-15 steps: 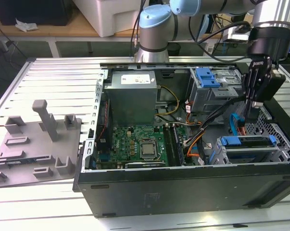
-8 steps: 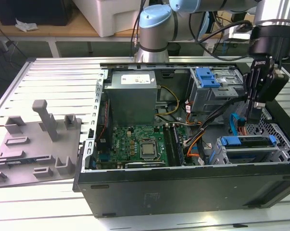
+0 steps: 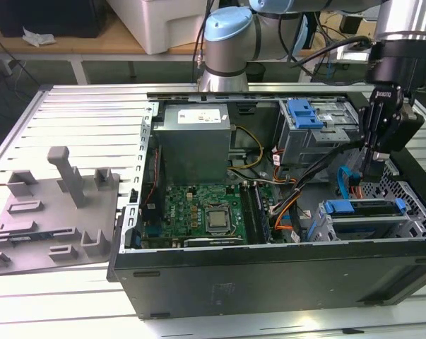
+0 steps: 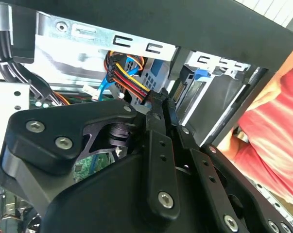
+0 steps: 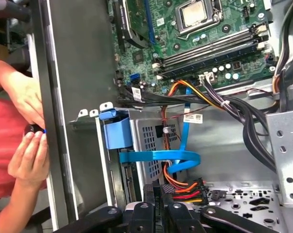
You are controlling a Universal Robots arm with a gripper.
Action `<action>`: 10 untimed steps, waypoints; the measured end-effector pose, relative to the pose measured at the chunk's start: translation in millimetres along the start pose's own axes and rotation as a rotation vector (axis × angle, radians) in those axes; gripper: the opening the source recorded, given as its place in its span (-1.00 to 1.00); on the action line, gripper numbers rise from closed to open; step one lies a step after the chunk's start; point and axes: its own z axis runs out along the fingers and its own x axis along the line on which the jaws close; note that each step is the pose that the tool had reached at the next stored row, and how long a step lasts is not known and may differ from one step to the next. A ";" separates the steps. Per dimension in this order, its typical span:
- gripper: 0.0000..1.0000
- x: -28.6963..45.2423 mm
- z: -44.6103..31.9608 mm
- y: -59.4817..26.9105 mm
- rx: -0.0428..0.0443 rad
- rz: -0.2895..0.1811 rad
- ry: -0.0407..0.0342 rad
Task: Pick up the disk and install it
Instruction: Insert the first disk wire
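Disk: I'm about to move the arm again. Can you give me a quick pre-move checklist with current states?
1. Gripper empty: not ok, nearly shut, most likely holding something.
2. Disk in the bay cage: ok, its blue rail sits in the cage.
3. Disk fully seated: cannot tell.
4. Blue cable clear of gripper: not ok, it loops close by.
5. Person's hands clear of the case: not ok, they are at the case wall.
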 end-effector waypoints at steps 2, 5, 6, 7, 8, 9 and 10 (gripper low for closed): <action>-0.66 4.9 0.1 0.0 0.0043 0.003 -0.0227; -0.66 10.1 -1.0 0.3 0.0076 0.004 -0.0353; -0.66 12.1 -1.6 0.4 0.0086 0.005 -0.0394; -0.66 13.5 -2.0 0.5 0.0094 0.005 -0.0423; -0.66 15.6 -2.5 0.7 0.0104 0.006 -0.0467; -0.66 17.1 -2.9 0.7 0.0111 0.006 -0.0497; -0.66 18.7 -3.2 0.8 0.0117 0.007 -0.0533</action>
